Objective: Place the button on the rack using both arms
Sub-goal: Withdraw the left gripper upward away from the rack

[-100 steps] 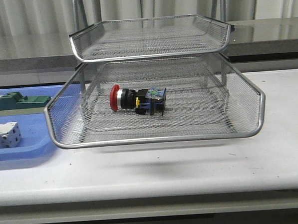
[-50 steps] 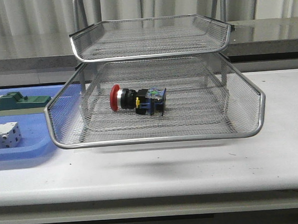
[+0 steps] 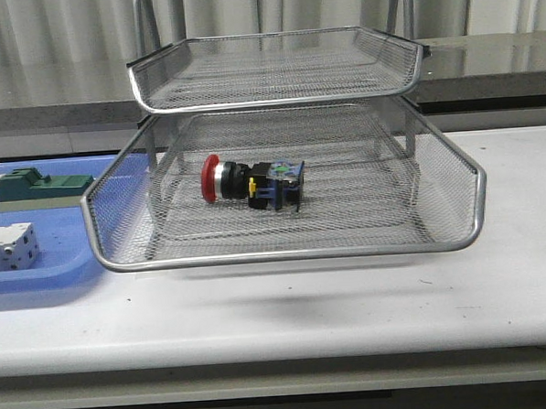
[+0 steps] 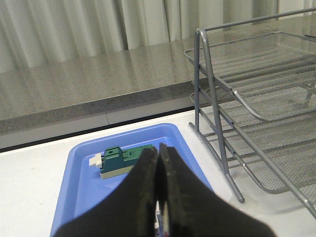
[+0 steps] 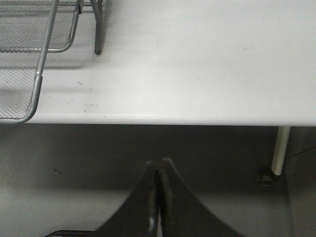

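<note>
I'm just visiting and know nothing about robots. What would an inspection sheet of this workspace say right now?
Surface: white table, bare in front of the rack.
Job's things: button lies on its side in the pulled-out lower tray of the rack, red head toward the robot's left; upper tray holds nothing.
Clutter: blue tray left of the rack holds a green block and a white terminal block.
Grippers: left gripper shut, short of the blue tray; right gripper shut, off the table's edge; both hold nothing.
Cables: dark ones seen under the table.
Surroundings: grey curtain and a stone ledge behind.
</note>
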`<state>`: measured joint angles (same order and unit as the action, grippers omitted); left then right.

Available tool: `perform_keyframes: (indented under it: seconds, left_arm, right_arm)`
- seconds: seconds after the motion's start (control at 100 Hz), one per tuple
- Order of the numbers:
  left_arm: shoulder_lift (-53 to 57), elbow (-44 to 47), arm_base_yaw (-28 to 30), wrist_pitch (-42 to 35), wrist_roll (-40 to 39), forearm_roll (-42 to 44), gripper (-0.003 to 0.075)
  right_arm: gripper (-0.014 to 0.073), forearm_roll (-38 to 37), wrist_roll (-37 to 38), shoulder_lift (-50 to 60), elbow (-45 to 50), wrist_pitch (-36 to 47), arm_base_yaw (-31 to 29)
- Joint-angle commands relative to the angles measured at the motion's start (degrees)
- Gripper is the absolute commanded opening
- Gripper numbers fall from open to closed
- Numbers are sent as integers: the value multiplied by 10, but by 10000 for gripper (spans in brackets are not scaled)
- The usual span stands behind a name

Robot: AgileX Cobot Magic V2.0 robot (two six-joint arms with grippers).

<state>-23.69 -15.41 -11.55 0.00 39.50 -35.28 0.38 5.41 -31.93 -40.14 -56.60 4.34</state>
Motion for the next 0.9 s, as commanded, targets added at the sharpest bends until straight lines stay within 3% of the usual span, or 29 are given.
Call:
perform_keyframes:
  seconds: [0.0,0.18,0.45,0.89]
  left_arm:
    - [-4,-15,2,-38,-6,-6,-20]
    - [-4,-15,2,-38,-6,-6,-20]
    - [-4,-15,2,-38,-6,-6,-20]
    - [-4,-15,2,-38,-6,-6,-20]
  right_arm:
    - [-68,-4,-3,-1,-20,31,1]
    - [-68,11,-3,-1,-20,50,1]
    - [-67,173,-5,-38,-20,65,1]
    - [-67,297,-122,-210,-18,52,6]
